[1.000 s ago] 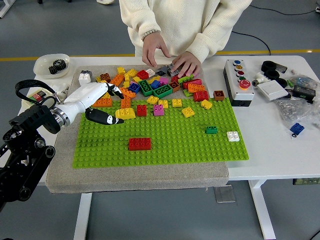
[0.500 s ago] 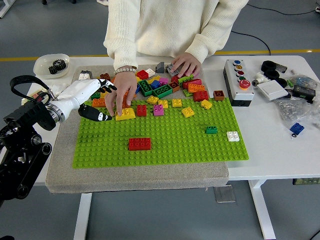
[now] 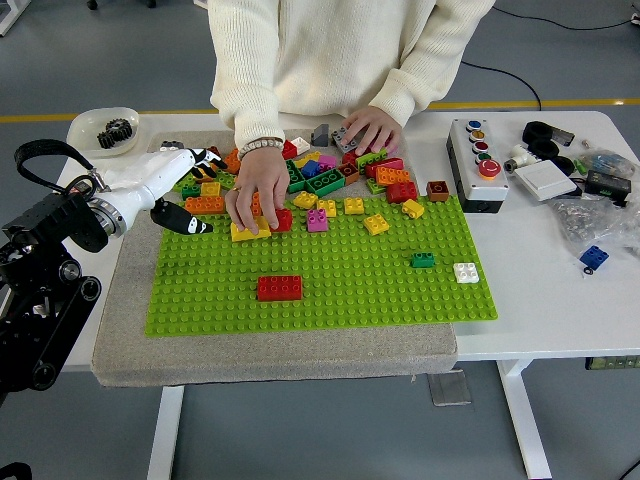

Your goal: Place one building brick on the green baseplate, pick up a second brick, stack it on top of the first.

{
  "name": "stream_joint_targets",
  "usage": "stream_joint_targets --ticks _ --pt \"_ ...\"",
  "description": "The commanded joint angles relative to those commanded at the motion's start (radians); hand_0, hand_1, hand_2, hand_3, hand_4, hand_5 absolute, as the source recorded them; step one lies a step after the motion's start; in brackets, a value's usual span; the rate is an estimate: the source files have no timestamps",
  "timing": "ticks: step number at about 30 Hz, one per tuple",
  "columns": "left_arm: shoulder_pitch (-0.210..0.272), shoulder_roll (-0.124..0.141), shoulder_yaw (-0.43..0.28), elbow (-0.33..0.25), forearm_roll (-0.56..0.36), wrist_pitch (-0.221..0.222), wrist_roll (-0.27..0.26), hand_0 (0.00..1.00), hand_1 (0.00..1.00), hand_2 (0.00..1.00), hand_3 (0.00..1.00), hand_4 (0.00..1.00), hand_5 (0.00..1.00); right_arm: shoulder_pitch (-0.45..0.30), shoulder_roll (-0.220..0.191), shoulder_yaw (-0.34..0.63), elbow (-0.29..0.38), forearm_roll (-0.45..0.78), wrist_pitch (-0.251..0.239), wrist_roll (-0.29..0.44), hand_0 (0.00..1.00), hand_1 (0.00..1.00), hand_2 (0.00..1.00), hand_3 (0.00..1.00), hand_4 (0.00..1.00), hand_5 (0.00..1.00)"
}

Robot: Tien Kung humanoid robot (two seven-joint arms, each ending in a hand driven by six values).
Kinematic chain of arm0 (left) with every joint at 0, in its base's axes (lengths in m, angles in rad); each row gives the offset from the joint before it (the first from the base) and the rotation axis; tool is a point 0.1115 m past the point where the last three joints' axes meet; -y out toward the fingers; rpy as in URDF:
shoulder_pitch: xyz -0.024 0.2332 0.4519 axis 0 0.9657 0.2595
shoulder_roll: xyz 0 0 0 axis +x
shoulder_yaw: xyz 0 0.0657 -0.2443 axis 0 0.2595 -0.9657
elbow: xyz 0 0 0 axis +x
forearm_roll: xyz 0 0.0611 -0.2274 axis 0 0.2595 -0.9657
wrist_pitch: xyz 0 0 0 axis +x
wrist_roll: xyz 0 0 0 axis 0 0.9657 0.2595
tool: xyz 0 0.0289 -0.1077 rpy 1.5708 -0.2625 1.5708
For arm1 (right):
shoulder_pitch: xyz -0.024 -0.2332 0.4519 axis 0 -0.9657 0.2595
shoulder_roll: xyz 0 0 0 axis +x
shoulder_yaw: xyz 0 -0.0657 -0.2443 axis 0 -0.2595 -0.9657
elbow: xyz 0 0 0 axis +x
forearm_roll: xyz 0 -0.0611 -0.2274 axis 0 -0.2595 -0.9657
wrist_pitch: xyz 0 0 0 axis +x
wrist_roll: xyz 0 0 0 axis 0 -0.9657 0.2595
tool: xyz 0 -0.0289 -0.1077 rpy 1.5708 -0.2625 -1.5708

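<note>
Nothing had yet been stacked, as far as the head view showed. The left robot hand (image 3: 180, 190) hovered over the left edge of the green baseplate (image 3: 330, 275), fingers loosely spread and holding nothing, with its dark thumb pointing down toward the plate. It was empty, so even the first placement by the robot looked undone, and picking a second brick and pressing it on top remained as well. The right robot hand was not in view.

A person stood at the far side of the surface (image 3: 540, 300). One of the person's hands (image 3: 258, 195) pressed down on a yellow brick (image 3: 250, 231) at the plate's upper left, just beside the robot hand; the other hand (image 3: 372, 128) rested on a grey brick (image 3: 345, 138) in the loose pile (image 3: 320, 170) along the far edge.

Counted on the open part of the baseplate: one long red brick (image 3: 280, 288) lying alone near the front, one small green brick (image 3: 423, 260), one small white brick (image 3: 466, 272), one pink brick (image 3: 317, 220), and a handful of small yellow ones near the pile, probably four, though they crowded together too much for a sure count. The pile itself held too many overlapping bricks to number. Off the plate lay one blue brick (image 3: 594, 257) at the right, one button box (image 3: 478, 165), and one white bowl (image 3: 102, 130) of dark gears.
</note>
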Motion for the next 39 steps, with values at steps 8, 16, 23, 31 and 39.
stream_joint_targets --ticks 8,16,23,31,39 --pt "-0.009 -0.004 -0.012 0.007 0.000 0.032 0.017 0.850 0.751 0.695 0.798 0.998 0.009 0.000 -0.001 0.002 0.000 -0.005 0.000 0.000 0.747 0.655 0.725 0.615 0.847 0.337" --pt "-0.009 -0.004 -0.020 0.013 0.000 0.074 0.012 0.850 0.713 0.613 0.768 0.998 0.005 0.000 0.000 -0.002 0.000 -0.007 0.001 0.001 0.747 0.655 0.725 0.615 0.847 0.336" --pt "-0.009 0.001 -0.023 0.013 0.000 0.109 0.012 0.824 0.678 0.520 0.688 0.986 0.002 -0.001 0.000 -0.003 0.000 -0.012 0.002 0.001 0.748 0.656 0.725 0.615 0.847 0.336" --pt "-0.009 0.003 -0.023 0.012 0.000 0.119 0.013 0.763 0.631 0.480 0.573 0.941 0.002 -0.001 0.000 -0.004 0.000 -0.016 0.003 0.002 0.747 0.656 0.725 0.614 0.847 0.336" --pt "-0.009 0.006 -0.025 0.006 0.000 0.116 0.004 0.774 0.648 0.524 0.648 0.961 0.002 0.002 -0.001 -0.003 0.000 -0.016 0.002 0.002 0.747 0.656 0.725 0.613 0.847 0.336"
